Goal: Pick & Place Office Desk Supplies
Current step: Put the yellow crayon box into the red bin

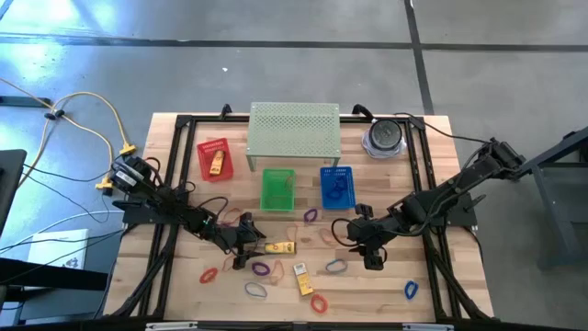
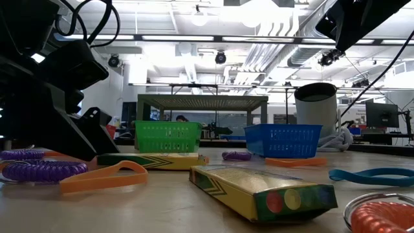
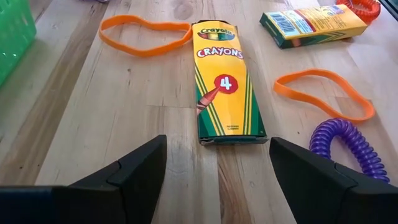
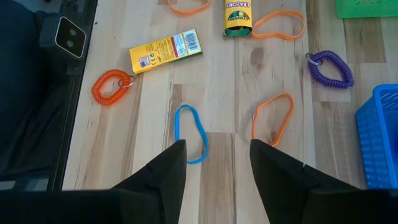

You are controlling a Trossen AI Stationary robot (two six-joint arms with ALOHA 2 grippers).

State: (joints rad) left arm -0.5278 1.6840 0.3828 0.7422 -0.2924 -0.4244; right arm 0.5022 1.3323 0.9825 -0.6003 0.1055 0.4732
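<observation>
The flat yellow-and-green cardboard crayon box (image 3: 225, 84) lying on the wooden table reads "Crayola" at its top end, "CRAYONS" beneath that, and the number "4" in a red circle at its middle. A second yellow cardboard box (image 3: 314, 25) nearby shows a barcode panel whose digits are too small to read

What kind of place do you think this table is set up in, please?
Probably a robotics lab or workshop: exposed ceiling ducts and strip lights, a polished concrete floor, and monitors on benches behind the wooden table.
</observation>
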